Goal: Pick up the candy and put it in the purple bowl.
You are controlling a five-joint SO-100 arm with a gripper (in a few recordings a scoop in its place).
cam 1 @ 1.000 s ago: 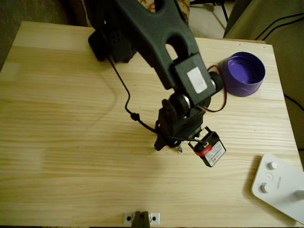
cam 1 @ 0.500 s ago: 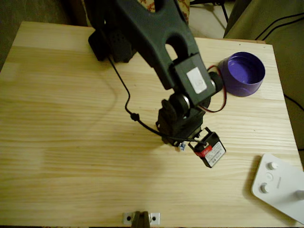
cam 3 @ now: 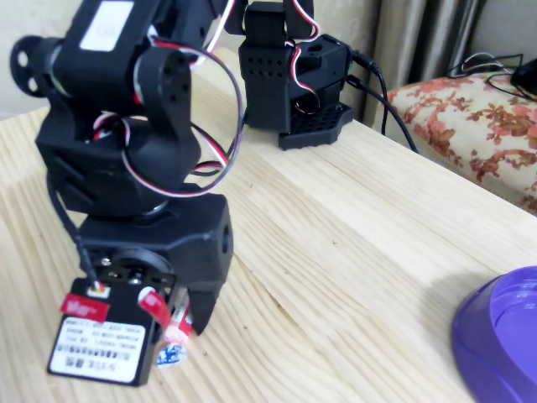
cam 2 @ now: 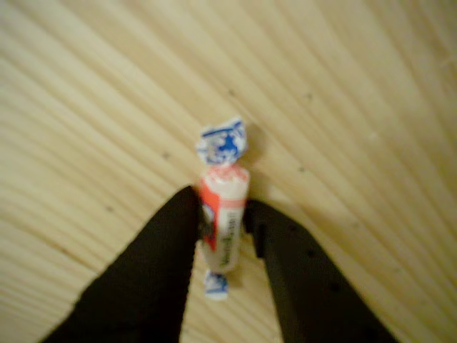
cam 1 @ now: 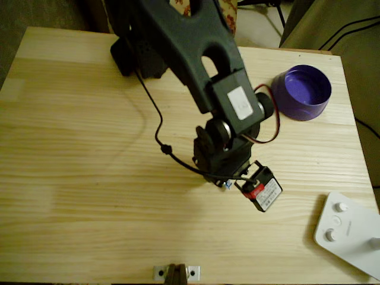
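candy (cam 2: pixel 223 223) white-red, blue twisted ends, between end effector (cam 2: pixel 224 214) fingers; purple bowl (cam 1: pixel 304 92) upright, well apart.

Support surface: a light wooden table (cam 1: pixel 89 178) with lengthwise grain. Resting directly on it are the arm's black base (cam 1: pixel 139 56) at the far edge in the overhead view, a purple bowl (cam 1: pixel 303 92) near the upper right corner, a white device with round knobs (cam 1: pixel 350 231) at the lower right, and a small metal bracket (cam 1: pixel 176 272) at the near edge. Whether the candy (cam 2: pixel 223 221) touches the wood cannot be told.
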